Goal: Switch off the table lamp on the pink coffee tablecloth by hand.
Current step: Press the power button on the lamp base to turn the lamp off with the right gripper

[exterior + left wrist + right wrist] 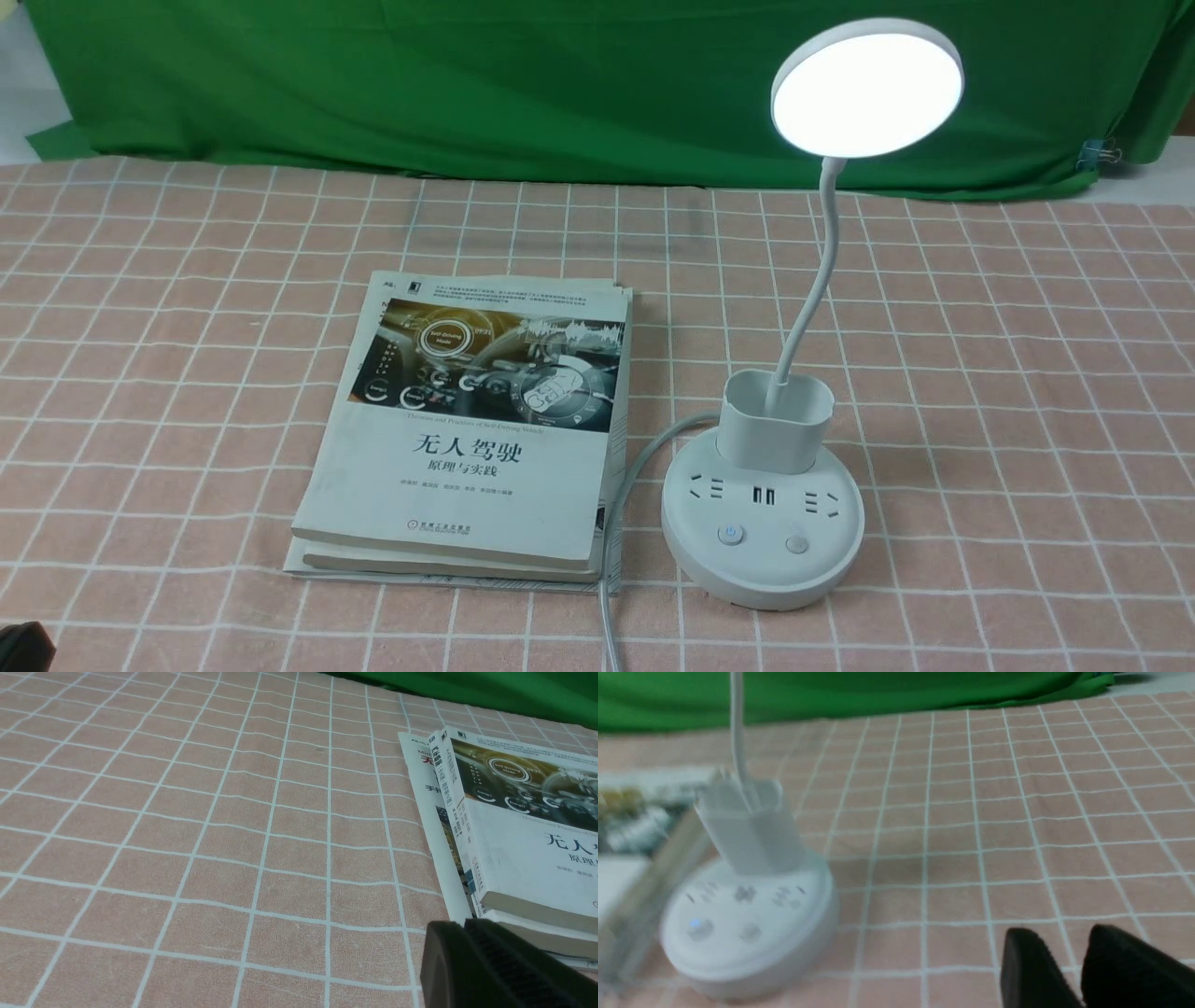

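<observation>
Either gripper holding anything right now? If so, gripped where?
Nothing is held. The right gripper shows only the pink coffee tablecloth between its fingers. The left gripper has nothing at its visible tip. The table lamp stands untouched.

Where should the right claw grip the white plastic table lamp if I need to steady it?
On the white plastic table lamp, likely the thin bendy neck just above its cup-shaped holder, coming from the robot's right: the neck is slim and nearly upright there, and the stacked white paperback books crowd the left side.
</observation>
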Available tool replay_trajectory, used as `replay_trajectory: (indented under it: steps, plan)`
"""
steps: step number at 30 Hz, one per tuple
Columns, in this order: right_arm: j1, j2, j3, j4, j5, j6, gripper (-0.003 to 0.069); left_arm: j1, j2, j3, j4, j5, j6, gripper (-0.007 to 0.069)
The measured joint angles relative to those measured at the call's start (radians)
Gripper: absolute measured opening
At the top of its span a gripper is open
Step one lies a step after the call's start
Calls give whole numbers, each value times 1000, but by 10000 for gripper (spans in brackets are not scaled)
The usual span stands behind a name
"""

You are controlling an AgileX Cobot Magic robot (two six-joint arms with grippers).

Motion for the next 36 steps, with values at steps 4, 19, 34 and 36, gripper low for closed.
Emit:
replay_trajectory:
  steps: [4, 19, 34, 36]
  plan:
    - [0, 0, 0, 37, -122, 239, 240, 0, 0, 0, 0, 0, 0, 6]
    - [77, 171, -295, 47, 163, 158, 50, 0, 0, 0, 5, 0, 0, 6]
    - [198, 953, -811, 31, 839, -77, 41, 0, 0, 0, 6, 0, 0, 6]
    - [259, 1097, -857, 29, 836, -84, 41, 0, 0, 0, 6, 0, 0, 6]
